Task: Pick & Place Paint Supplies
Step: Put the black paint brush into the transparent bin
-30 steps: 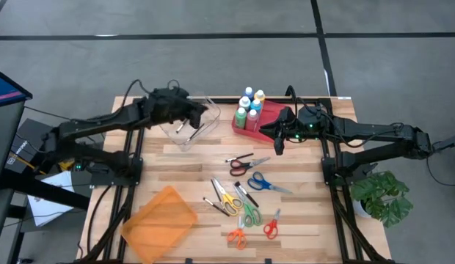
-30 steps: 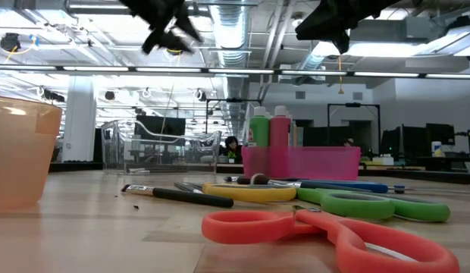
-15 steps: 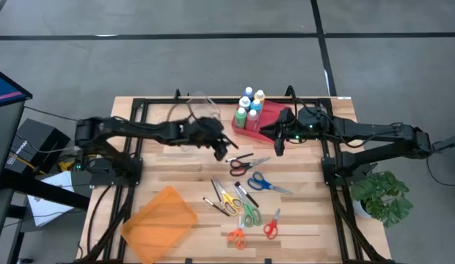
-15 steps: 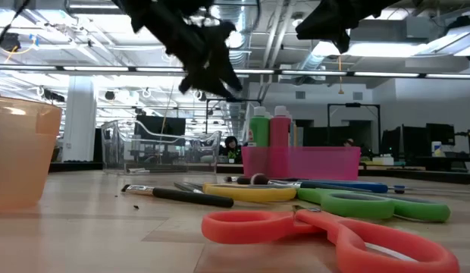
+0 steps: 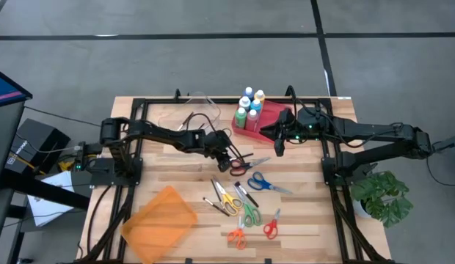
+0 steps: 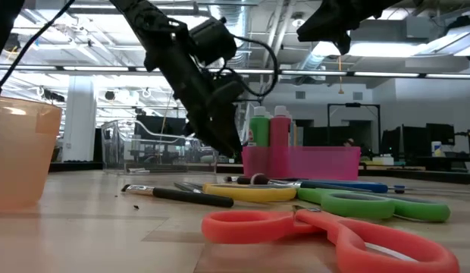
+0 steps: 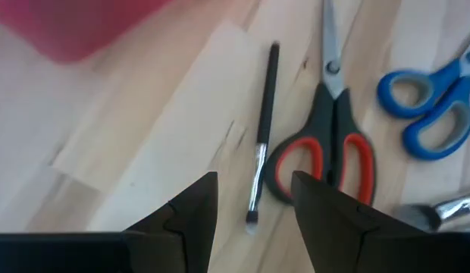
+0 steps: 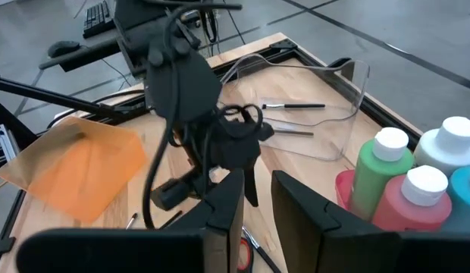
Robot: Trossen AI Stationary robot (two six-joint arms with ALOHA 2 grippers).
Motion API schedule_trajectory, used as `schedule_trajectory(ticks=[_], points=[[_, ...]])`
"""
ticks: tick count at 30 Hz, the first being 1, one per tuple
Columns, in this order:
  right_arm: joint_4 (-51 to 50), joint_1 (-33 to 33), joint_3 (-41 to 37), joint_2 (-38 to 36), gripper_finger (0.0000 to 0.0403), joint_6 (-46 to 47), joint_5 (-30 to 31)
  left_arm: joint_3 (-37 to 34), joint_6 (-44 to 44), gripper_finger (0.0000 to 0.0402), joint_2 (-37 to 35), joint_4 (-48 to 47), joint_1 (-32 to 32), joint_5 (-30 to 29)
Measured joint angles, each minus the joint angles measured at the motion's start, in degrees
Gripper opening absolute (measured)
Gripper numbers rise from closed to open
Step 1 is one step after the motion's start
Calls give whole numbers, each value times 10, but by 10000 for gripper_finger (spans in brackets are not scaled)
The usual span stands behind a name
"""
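Centrally, the left gripper (image 5: 229, 162) hangs low over the wooden desk (image 5: 301, 220), jaws parted and empty, just above a thin black paintbrush (image 7: 261, 144) lying beside red-handled black scissors (image 7: 332, 144). Small white-capped plastic paint bottles (image 5: 249, 106) stand upright in a pink plastic tray (image 5: 264, 132) at the desk's far edge. Beside that tray hovers the right gripper (image 5: 277, 145); jaws narrowly parted, holding nothing
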Motion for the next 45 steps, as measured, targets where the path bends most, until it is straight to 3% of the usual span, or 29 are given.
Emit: schedule_trajectory(ticks=[28,32,41,45], points=[[-10,0,0,0,68,0,0,2,9,162,67,6,-12,-43],[-10,0,0,0,68,0,0,2,9,133,67,-1,-12,-44],[-11,0,0,0,68,0,0,2,9,13,67,-8,-18,-47],[-11,0,0,0,68,0,0,1,9,6,64,-9,-17,-37]])
